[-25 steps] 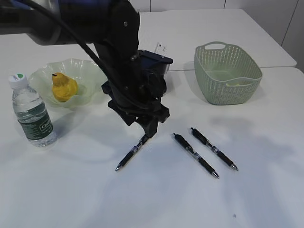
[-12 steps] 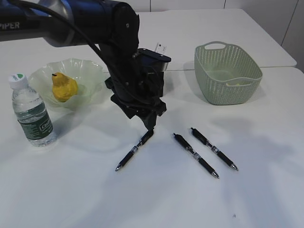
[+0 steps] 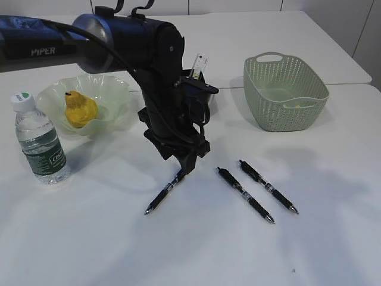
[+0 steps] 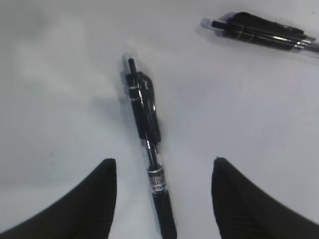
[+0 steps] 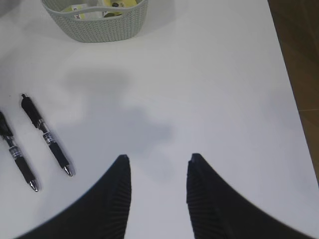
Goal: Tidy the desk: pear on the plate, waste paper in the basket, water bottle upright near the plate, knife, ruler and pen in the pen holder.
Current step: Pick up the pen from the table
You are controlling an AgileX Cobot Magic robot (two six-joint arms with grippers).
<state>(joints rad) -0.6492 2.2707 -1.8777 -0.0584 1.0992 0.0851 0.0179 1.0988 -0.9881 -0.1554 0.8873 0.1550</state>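
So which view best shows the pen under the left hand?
The left wrist view: the pen lies unobstructed between the open fingers. The exterior view shows it small, its upper end hidden. The right wrist view misses it.

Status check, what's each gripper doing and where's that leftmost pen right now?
Left gripper open, straddling leftmost pen, not gripping. Right gripper open, empty, over bare table. Pen flat on table, nothing blocking.
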